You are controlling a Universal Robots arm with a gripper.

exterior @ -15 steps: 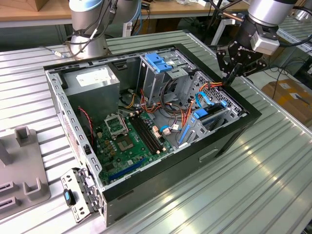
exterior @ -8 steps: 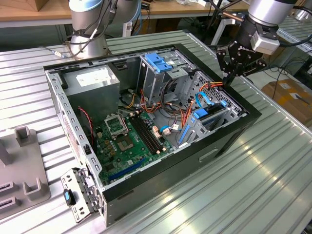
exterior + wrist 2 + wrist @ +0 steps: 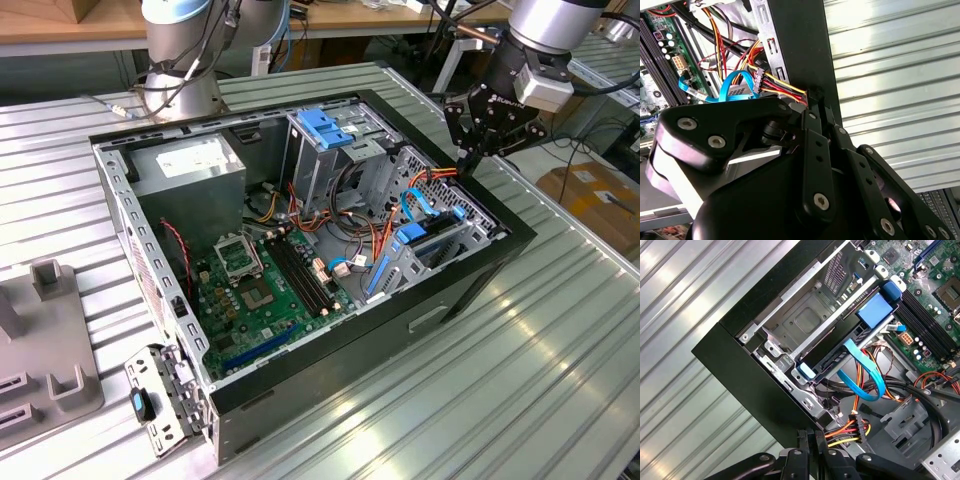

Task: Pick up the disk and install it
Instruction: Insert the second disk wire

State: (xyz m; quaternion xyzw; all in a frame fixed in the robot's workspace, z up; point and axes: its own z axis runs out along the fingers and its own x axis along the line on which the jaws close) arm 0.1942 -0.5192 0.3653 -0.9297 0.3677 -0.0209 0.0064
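Exterior view: disk [image 3: 428, 243] stands on edge in bay.

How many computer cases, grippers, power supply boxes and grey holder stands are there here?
computer case: 1
gripper: 1
power supply box: 1
grey holder stand: 1
Total: 4

Ribbed metal table [image 3: 520, 380], wooden benches [image 3: 60, 25] behind, glare

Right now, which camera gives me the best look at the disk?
The first wrist view: the disk with its blue frame sits in the case's bay, seen close. The exterior view shows it small and edge-on, below the gripper.
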